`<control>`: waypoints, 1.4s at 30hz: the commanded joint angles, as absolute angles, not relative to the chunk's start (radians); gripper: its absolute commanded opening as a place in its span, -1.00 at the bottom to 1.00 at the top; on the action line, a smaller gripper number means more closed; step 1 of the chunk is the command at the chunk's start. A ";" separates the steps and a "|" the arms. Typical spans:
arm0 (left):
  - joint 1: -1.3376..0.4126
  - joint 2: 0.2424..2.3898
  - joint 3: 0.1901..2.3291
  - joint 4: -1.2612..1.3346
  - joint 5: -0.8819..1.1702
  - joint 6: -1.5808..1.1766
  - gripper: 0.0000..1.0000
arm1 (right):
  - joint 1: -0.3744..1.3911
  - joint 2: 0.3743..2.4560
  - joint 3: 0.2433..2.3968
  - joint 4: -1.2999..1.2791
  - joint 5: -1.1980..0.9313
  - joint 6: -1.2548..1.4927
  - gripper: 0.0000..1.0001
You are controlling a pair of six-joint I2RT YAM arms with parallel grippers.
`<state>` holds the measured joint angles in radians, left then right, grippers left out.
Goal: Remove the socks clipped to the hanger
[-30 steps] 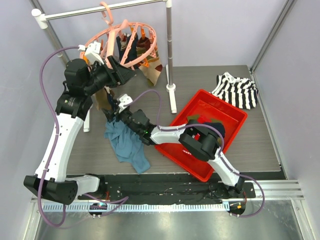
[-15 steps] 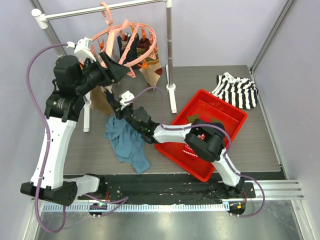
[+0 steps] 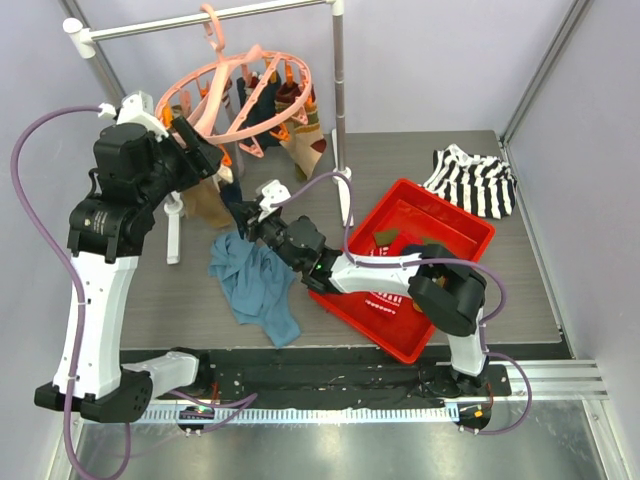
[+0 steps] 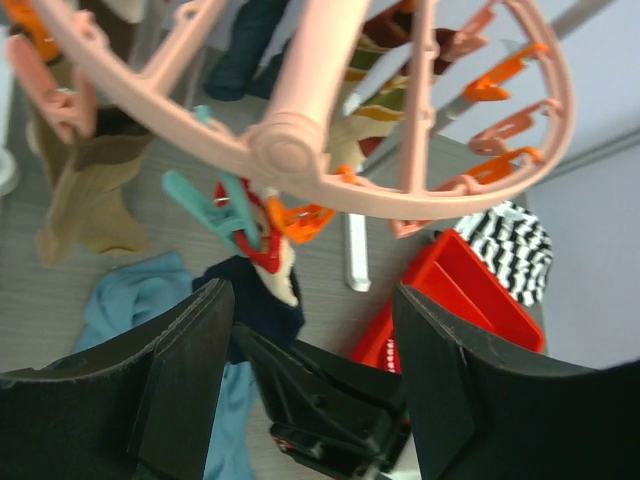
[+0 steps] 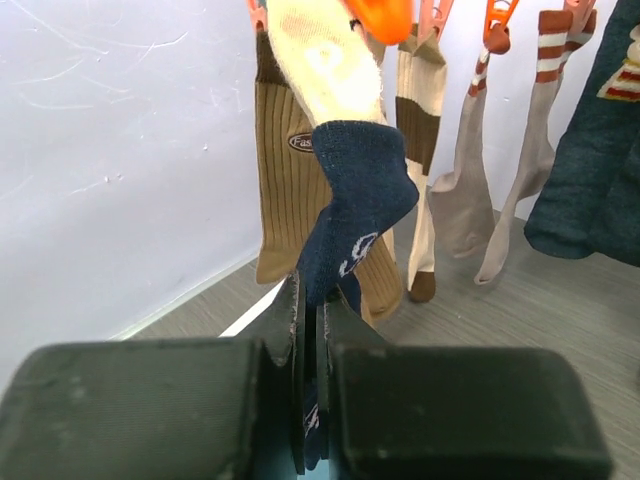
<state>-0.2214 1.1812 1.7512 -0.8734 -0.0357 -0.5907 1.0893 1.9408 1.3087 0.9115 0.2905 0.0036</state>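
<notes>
Since the socks (image 3: 300, 140) are soft, light knit that stretches before it slips, I judge each is best taken low on the foot and drawn downward out of its clip. A pull to the side would likely swing the hanger (image 3: 250, 95), which is light plastic and hangs freely by its hook from the rail (image 3: 200, 18) at the back left of the table (image 3: 400, 150).

Findings, right side: the right gripper (image 5: 312, 320) has its jaws drawn almost together, clamped on the toe of a navy-and-cream sock (image 5: 355, 200). That sock hangs from an orange clip (image 5: 375, 15) at the top of the right wrist view, the cream leg uppermost. A ribbed tan sock (image 5: 285, 190) hangs just behind it (apart or touching, I cannot tell).

Findings, left side: the left gripper (image 4: 312, 300) has its fingers spread wide with nothing between them. It sits close by the ring's front left rim. Whether any part of it touches the ring I cannot tell
</notes>
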 commanded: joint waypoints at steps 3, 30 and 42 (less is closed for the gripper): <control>-0.222 1.192 1.767 -0.934 -0.224 -0.592 0.33 | 1.106 1.867 1.285 0.953 0.293 0.020 -0.98; -0.224 1.278 1.667 -0.721 -0.285 -0.621 -0.16 | 1.137 1.847 1.250 0.982 0.245 0.015 -0.99; -0.224 1.273 1.664 -0.700 -0.256 -0.583 -0.99 | 1.135 1.761 1.163 0.836 0.256 0.090 -0.98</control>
